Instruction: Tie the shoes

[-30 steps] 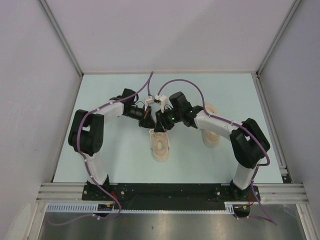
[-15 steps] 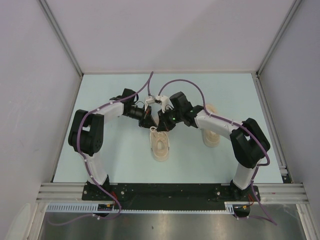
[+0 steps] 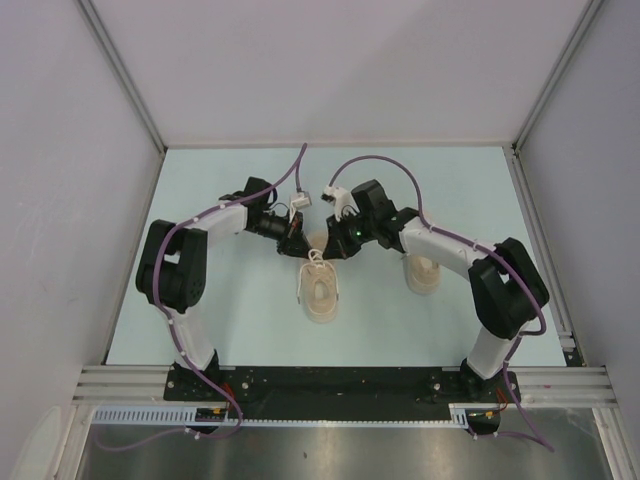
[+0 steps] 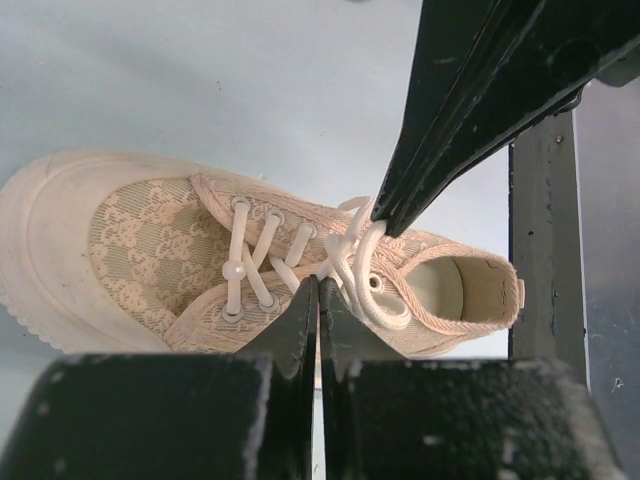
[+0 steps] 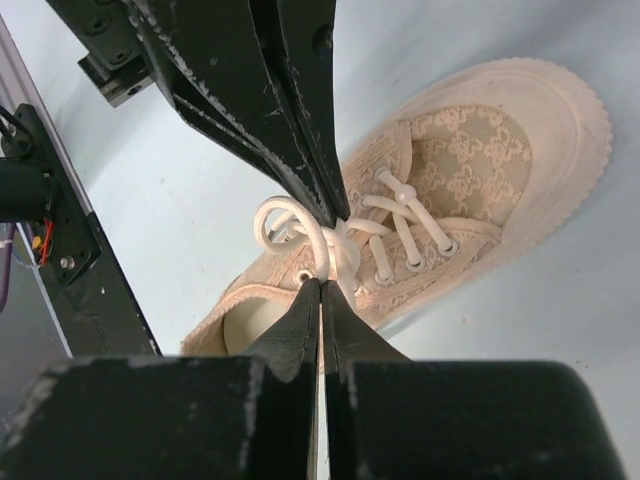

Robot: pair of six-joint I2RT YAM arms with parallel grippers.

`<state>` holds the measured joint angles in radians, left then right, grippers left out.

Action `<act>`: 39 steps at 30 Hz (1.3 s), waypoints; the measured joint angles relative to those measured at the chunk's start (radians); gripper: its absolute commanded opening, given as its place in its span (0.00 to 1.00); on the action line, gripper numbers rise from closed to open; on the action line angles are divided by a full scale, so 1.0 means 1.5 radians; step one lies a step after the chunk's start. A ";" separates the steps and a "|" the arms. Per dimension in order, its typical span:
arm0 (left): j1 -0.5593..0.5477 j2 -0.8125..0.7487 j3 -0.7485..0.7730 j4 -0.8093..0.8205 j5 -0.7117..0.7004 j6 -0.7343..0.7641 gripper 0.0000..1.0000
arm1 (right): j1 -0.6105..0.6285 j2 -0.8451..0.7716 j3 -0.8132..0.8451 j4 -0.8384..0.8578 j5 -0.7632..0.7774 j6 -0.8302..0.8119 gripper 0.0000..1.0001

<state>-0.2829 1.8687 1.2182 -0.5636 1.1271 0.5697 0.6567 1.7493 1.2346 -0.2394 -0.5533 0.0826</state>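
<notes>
One beige sneaker (image 3: 321, 293) lies mid-table with its toe toward the back wall; it also shows in the left wrist view (image 4: 150, 250) and the right wrist view (image 5: 470, 170). Its off-white lace (image 4: 362, 275) forms loops (image 5: 285, 222) over the top eyelets. My left gripper (image 4: 318, 285) is shut, with a strand of the lace pinched at its tips. My right gripper (image 5: 322, 285) is shut on a lace loop from the opposite side. Both grippers meet tip to tip above the shoe's tongue, left gripper (image 3: 300, 243) and right gripper (image 3: 331, 249). The second sneaker (image 3: 422, 272) lies partly under the right arm.
The pale blue table (image 3: 230, 320) is bounded by white walls and aluminium rails (image 3: 540, 240). Purple cables (image 3: 370, 165) arch above both wrists. The arm bases stand on a black bar (image 3: 340, 385) at the near edge.
My right arm has drawn back to the right and away from the shoe's opening, so a lace loop now shows over the shoe. The left arm has hardly moved.
</notes>
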 measured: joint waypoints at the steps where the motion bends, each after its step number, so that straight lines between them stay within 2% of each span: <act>1: 0.000 -0.001 0.000 -0.002 0.000 0.002 0.00 | -0.001 -0.004 -0.004 -0.001 -0.002 0.002 0.00; 16: 0.003 -0.003 0.001 -0.037 -0.017 0.031 0.00 | -0.021 -0.042 -0.059 -0.013 -0.010 0.010 0.00; 39: 0.021 -0.037 0.014 -0.138 -0.090 0.150 0.00 | -0.036 -0.061 -0.114 -0.012 -0.018 0.014 0.00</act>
<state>-0.2512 1.8137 1.2392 -0.7712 0.9920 0.7952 0.6022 1.6577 1.0634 -0.2569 -0.5808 0.1040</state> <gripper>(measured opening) 0.005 0.009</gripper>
